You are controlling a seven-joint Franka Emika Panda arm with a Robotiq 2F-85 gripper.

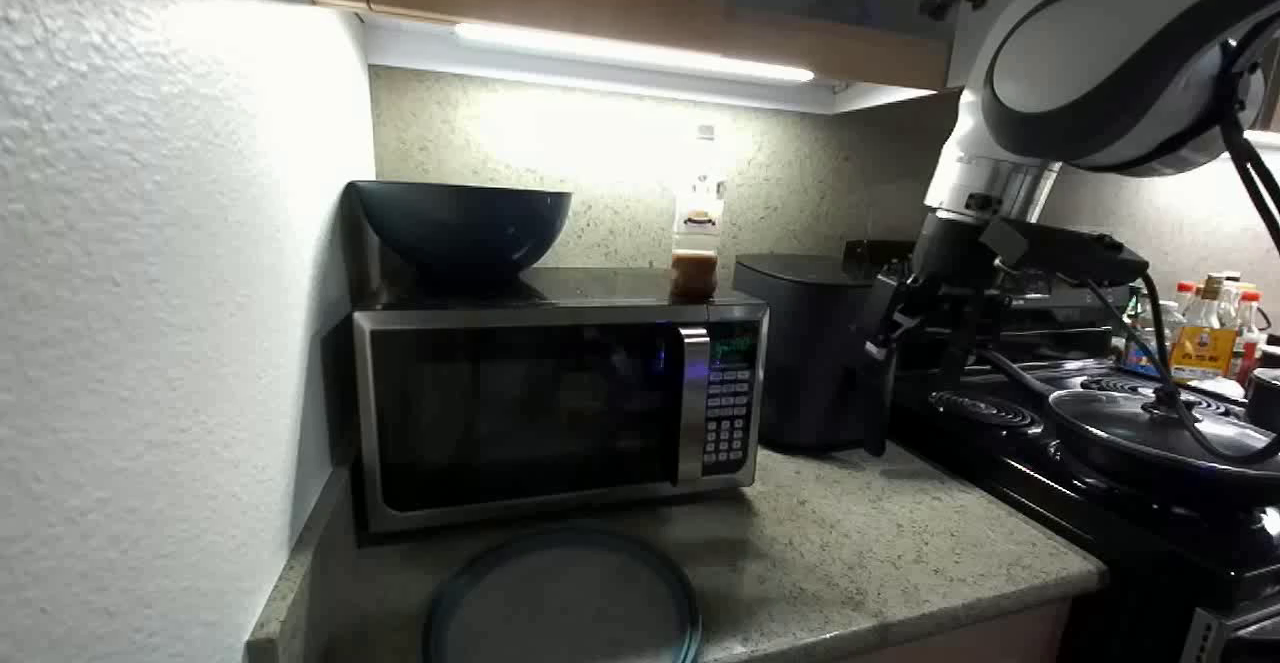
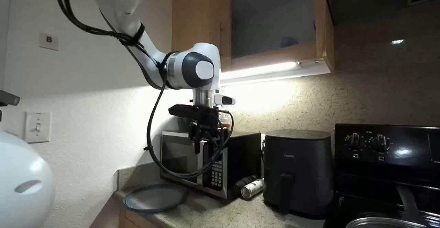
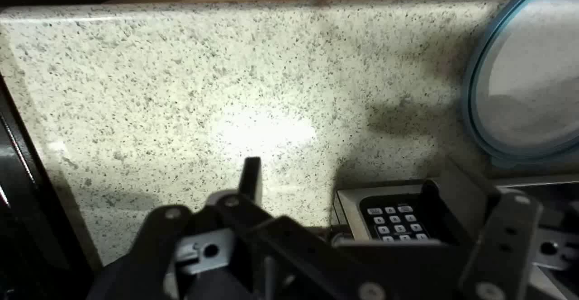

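My gripper (image 3: 357, 169) points down with its fingers spread wide and nothing between them. In the wrist view the microwave keypad (image 3: 398, 223) shows upside down between the fingers, with the handle beside it. Seen in an exterior view, the gripper (image 2: 203, 144) hangs in front of the microwave (image 2: 178, 152), overlapping its handle. Contact with the handle cannot be made out. From another angle the gripper (image 1: 915, 338) appears right of the microwave (image 1: 530, 413), whose door is shut, and partly covers the black air fryer (image 1: 810, 353).
A dark bowl (image 1: 460, 228) and a bottle (image 1: 697, 218) stand on the microwave. A blue-rimmed round lid or tray (image 1: 565, 593) lies on the counter before it. A can (image 2: 252, 188) lies beside the air fryer. The stove carries a lidded pan (image 1: 1150, 433); an upper cabinet (image 2: 275, 25) stands open.
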